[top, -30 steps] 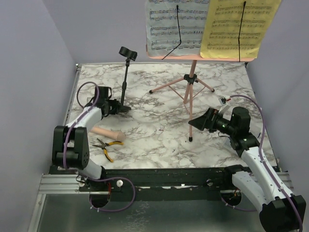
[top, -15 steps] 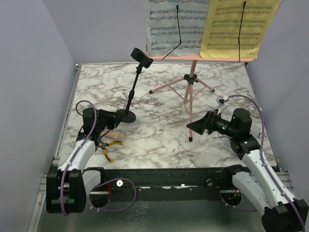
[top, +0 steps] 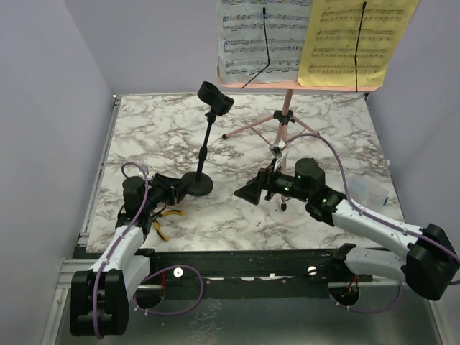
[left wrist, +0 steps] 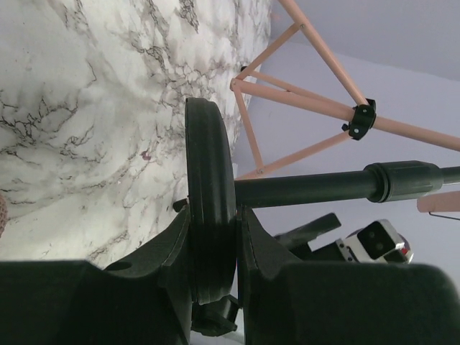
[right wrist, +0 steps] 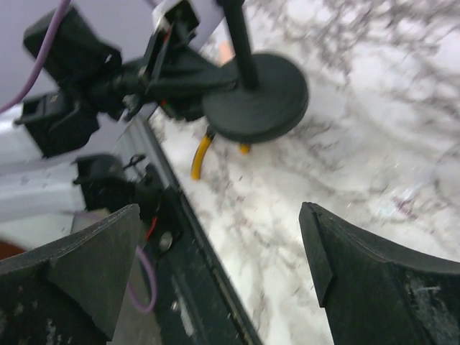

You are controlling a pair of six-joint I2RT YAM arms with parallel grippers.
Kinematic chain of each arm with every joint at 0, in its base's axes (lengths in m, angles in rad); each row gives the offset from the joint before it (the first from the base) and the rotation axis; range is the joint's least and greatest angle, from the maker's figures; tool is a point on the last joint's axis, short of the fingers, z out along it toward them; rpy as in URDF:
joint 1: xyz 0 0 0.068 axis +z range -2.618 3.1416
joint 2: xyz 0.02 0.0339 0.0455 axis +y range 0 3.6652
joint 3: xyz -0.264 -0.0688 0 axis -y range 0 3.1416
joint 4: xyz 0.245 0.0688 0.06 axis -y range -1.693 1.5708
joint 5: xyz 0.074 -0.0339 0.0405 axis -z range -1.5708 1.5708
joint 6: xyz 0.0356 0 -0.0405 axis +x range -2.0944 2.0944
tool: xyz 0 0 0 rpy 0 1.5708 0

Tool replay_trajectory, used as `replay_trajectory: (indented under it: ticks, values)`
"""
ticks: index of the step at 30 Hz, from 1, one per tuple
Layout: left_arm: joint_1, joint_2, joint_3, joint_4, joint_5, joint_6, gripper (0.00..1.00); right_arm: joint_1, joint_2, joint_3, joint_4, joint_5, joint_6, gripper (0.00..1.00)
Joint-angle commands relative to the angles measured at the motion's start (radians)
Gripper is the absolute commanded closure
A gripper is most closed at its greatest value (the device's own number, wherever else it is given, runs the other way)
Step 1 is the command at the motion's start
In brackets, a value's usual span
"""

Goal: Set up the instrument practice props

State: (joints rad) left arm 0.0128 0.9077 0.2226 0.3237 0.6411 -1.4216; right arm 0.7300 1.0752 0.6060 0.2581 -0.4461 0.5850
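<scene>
The black mic stand is held up in the air over the near middle of the table. My left gripper is shut on the base's edge; in the left wrist view the base disc sits squeezed between my fingers. My right gripper is open and empty, just right of the base, which shows ahead of it. The pink stand stands at the back, its desk holding a white page and a yellow page. The beige microphone is hidden behind my left arm.
Yellow-handled pliers lie under my left arm near the front edge, also in the right wrist view. A pink tripod foot rests beside my right wrist. A faint clear box lies at the right.
My left gripper has carried the mic stand from the left side toward the near middle. My right arm has swung left past the tripod leg, toward the mic stand base.
</scene>
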Motion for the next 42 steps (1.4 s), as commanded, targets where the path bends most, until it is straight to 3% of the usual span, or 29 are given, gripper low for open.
replay_trajectory:
  ticks: [1, 4, 8, 13, 20, 25, 29, 30, 34, 35, 38, 42]
  values:
    - [-0.002, -0.053, -0.030, 0.109, 0.068, -0.036, 1.00, 0.015, 0.107, 0.066, 0.258, 0.212, -0.026, 0.03]
    - [-0.002, -0.066, -0.054, 0.109, 0.073, -0.036, 1.00, 0.023, 0.191, 0.126, 0.340, 0.210, -0.047, 0.12]
    - [-0.003, -0.067, -0.053, 0.109, 0.089, -0.026, 1.00, 0.044, 0.283, 0.185, 0.475, 0.239, -0.065, 0.14]
    - [-0.004, -0.070, -0.048, 0.109, 0.118, -0.006, 1.00, 0.073, 0.382, 0.277, 0.550, 0.288, -0.080, 0.29]
    - [-0.005, -0.103, -0.071, 0.109, 0.148, -0.010, 1.00, 0.100, 0.515, 0.406, 0.561, 0.362, -0.142, 0.35]
    - [-0.006, -0.115, -0.068, 0.108, 0.169, 0.003, 1.00, 0.117, 0.556, 0.430, 0.545, 0.386, -0.176, 0.64]
    - [-0.007, -0.126, -0.068, 0.104, 0.180, 0.011, 1.00, 0.126, 0.575, 0.421, 0.538, 0.367, -0.212, 0.95]
    - [-0.006, -0.127, -0.068, 0.090, 0.172, 0.017, 0.94, 0.128, 0.579, 0.415, 0.547, 0.362, -0.230, 0.99]
    - [-0.006, -0.122, -0.040, -0.018, 0.129, 0.031, 0.29, 0.132, 0.561, 0.386, 0.541, 0.380, -0.296, 1.00]
    - [-0.006, -0.126, -0.023, -0.067, 0.113, 0.050, 0.17, 0.135, 0.550, 0.371, 0.538, 0.400, -0.320, 0.99]
    - [-0.006, -0.143, 0.056, -0.298, 0.023, 0.139, 0.06, 0.137, 0.517, 0.324, 0.534, 0.486, -0.377, 0.99]
    - [-0.006, -0.136, 0.220, -0.704, -0.190, 0.254, 0.05, 0.138, 0.497, 0.273, 0.556, 0.540, -0.446, 1.00]
